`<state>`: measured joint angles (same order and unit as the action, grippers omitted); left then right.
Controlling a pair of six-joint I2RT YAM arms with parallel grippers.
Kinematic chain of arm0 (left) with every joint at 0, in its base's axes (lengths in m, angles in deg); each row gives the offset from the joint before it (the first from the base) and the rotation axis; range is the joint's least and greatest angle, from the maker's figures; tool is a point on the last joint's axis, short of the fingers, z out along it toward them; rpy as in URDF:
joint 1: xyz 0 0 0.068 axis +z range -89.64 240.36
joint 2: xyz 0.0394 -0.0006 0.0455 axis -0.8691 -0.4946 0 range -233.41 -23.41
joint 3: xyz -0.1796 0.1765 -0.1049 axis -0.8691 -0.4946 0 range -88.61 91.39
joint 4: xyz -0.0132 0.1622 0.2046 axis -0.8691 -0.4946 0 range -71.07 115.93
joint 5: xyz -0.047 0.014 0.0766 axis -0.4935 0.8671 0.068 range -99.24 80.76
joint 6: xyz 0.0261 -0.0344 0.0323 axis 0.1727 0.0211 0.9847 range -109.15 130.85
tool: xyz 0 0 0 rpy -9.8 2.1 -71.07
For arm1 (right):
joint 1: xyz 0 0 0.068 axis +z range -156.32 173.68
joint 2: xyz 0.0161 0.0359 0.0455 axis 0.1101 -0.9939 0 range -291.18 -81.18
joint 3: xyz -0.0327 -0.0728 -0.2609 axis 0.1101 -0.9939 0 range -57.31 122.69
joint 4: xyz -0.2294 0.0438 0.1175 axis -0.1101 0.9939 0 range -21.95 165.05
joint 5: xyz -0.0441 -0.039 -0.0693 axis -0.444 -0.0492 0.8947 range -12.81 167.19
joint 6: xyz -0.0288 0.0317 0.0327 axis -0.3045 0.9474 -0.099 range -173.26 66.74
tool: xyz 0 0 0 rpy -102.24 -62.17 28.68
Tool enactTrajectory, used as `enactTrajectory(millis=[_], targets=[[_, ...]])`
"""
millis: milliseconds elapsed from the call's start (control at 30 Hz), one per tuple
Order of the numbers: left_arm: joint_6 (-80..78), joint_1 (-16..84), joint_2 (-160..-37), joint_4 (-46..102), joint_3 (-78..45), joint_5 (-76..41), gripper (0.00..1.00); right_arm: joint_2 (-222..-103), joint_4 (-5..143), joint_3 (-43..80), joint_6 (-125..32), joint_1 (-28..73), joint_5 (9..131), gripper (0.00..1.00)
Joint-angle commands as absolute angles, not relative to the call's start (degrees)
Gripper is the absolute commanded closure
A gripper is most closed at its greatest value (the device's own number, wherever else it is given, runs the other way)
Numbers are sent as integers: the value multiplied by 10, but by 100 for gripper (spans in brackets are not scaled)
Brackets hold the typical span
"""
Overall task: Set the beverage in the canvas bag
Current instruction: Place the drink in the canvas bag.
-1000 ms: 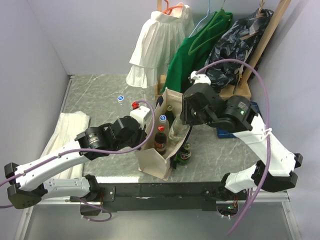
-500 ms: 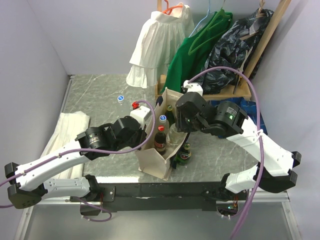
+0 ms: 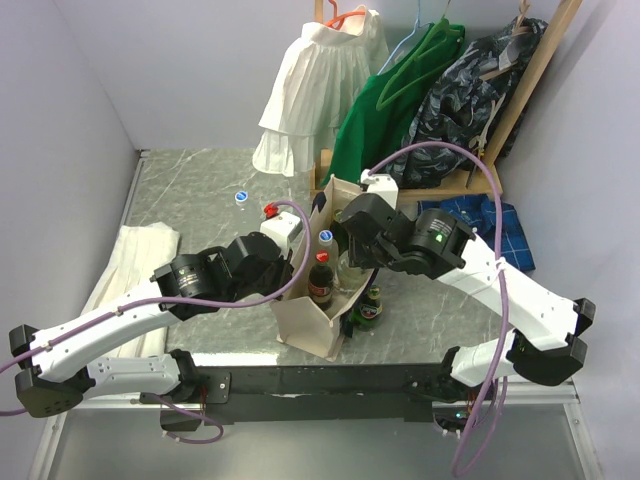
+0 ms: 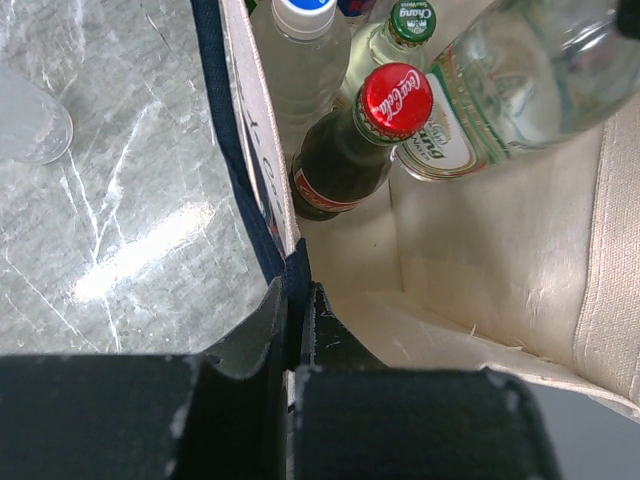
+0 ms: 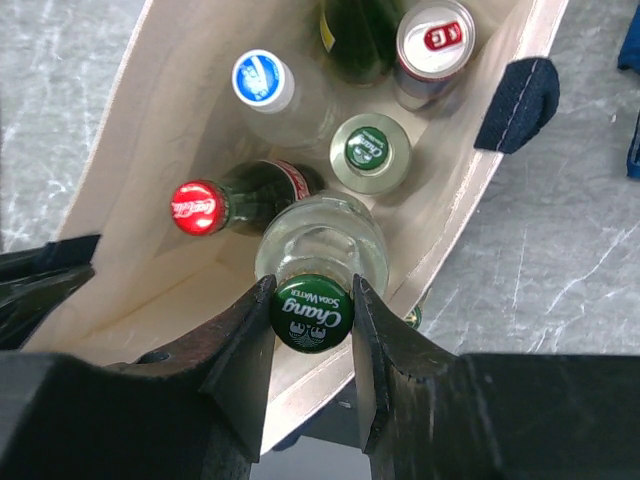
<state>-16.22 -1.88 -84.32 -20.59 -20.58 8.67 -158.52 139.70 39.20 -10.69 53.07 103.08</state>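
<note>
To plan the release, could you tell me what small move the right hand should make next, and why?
Probably lower the soda bottle straight down: the right hand grips its cap, it appears to hang above the floor of the canvas bag, while the left hand pinches the rim.

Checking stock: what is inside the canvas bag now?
Inside the canvas bag: cola bottle, blue-capped bottle, green-capped bottle, can, dark green bottle, plus the soda water bottle gripped by the right end effector. Bases are hidden.

A folded white cloth [image 3: 130, 262] lies on the table [image 3: 200, 190], left of the left pincer [image 4: 298, 320]. Beyond the right pincer [image 5: 312, 300] hangs a white dress [image 3: 315, 90].
</note>
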Motion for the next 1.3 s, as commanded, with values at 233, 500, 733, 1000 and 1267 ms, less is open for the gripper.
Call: enactTrajectory(millis=[233,500,733,1000,1267], targets=[[-154,-21,-831,-192,-187,107,99,-1575,1301,363,-87,535,1054,100],[-149,-21,-832,-199,-176,113,99,-1578,1284,331,-82,535,1044,100],[-145,-22,-835,-198,-164,111,99,-1584,1283,316,-77,536,1038,100],[-142,-21,-838,-200,-154,110,99,-1594,1295,295,-62,540,1049,100],[-142,-21,-835,-202,-150,110,99,-1598,1275,271,-60,539,1045,100]])
